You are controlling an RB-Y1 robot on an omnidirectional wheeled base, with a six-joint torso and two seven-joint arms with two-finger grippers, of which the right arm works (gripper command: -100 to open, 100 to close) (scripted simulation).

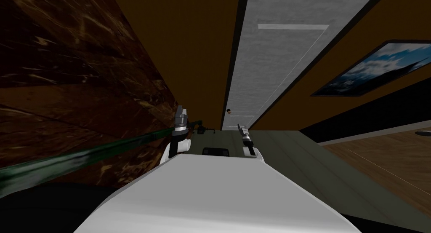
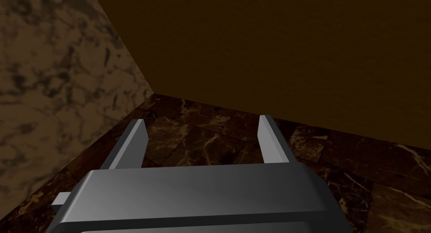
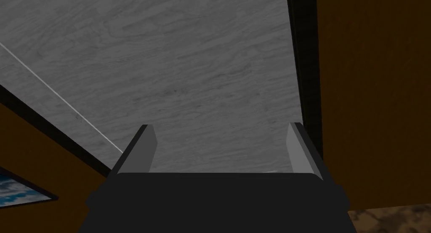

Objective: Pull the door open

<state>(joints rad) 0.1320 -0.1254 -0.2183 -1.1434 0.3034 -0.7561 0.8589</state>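
Starting at the left, a dark brown marbled wall (image 1: 63, 74) is running along that side, and the left gripper (image 2: 202, 125) is hanging beside it, its jaws standing apart and gripping nothing. Just right of it, a small round brownish knob (image 1: 228, 111) is sitting at the door's left edge, close against the dark frame. The right gripper (image 3: 219, 133) is hovering near the door (image 1: 269, 53), a little right of the knob and nearer, its jaws spread wide and empty, pointing at the door's plain face. The door is standing straight ahead, pale grey with a faint grain and thin lines marking inset panels. It is looking shut, so none of the pull seems done yet; reaching the knob, closing on it and drawing back are all waiting. Further right, a framed picture (image 1: 379, 68) of sky is hanging on the brown wall.
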